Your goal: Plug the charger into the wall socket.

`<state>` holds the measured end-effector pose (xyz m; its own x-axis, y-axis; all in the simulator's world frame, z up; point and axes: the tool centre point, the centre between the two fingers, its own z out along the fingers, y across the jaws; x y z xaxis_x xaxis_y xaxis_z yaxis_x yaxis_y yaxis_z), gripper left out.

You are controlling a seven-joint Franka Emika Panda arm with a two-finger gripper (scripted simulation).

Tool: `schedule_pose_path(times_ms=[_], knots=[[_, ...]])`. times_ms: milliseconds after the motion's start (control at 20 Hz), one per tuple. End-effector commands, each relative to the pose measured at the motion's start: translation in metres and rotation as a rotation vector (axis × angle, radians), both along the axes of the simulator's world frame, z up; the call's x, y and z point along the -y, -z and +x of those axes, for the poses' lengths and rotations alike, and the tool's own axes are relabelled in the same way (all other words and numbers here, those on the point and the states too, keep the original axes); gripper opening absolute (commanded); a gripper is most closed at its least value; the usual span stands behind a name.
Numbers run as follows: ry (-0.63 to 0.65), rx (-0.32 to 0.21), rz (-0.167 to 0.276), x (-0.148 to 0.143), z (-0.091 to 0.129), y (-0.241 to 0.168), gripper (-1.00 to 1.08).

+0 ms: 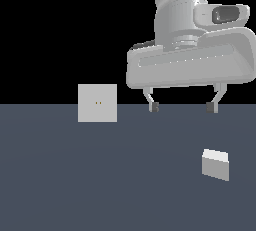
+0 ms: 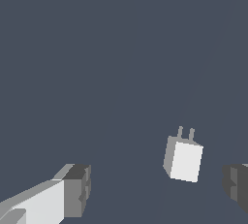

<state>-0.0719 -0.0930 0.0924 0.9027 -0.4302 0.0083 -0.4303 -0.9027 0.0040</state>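
Note:
The charger is a small light-grey block with a whiter top, lying on the dark floor at the exterior view's right. In the wrist view the charger shows two short prongs at one end. The wall socket is an upright light-grey square plate with two tiny orange holes, standing at the exterior view's left. My gripper hangs open well above the floor, above and behind the charger, with nothing between its fingers. The socket does not show in the wrist view.
The dark blue-grey floor stretches across both views. Behind it the background is black.

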Motion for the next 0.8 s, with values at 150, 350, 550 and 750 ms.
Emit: schedule_pose_path(times_ms=[150, 350, 550, 750], knots=[[0.116, 0.014, -0.007, 0.024, -0.025, 0.018, 1.0], [0.162, 0.019, -0.009, 0.032, -0.036, 0.026, 1.0], [0.181, 0.021, -0.009, 0.035, -0.04, 0.03, 1.0], [0.177, 0.019, -0.009, 0.035, -0.04, 0.031, 1.0]])
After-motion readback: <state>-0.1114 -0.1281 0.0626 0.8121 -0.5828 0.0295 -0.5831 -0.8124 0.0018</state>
